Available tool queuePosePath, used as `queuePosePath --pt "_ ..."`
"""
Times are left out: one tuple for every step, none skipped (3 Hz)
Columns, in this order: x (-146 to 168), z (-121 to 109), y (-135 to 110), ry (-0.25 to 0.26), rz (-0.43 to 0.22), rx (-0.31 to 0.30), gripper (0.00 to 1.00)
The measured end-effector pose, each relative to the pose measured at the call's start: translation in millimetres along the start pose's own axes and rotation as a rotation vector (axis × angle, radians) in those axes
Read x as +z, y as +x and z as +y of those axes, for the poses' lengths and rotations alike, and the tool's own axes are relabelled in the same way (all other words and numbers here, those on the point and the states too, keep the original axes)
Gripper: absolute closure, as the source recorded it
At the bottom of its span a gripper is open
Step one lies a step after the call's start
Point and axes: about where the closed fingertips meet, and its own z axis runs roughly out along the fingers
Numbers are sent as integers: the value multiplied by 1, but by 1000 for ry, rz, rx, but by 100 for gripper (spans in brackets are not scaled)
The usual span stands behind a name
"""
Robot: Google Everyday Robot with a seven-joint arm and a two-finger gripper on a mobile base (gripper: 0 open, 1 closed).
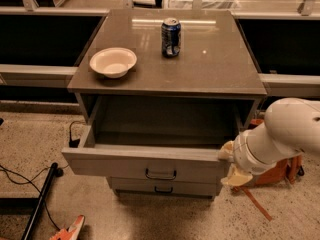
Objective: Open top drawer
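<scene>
The top drawer is a wide grey drawer with a small dark bar handle at its centre. It stands pulled far out of the grey cabinet, its inside dark and open to view. My gripper is at the drawer's right front corner, its pale fingers against the end of the drawer front. The white arm reaches in from the right. Below, a narrower grey drawer sits closed.
On the cabinet top stand a white bowl at the left and a blue can at the back centre. An orange-brown bag sits on the floor behind the arm. Black cables and a dark bar lie on the floor at the left.
</scene>
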Motion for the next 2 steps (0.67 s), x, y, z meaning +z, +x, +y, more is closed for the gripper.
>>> queuePosePath --pt "-14 8 -4 22 -1 7 49" --pt "-22 -13 -7 71 10 1 50"
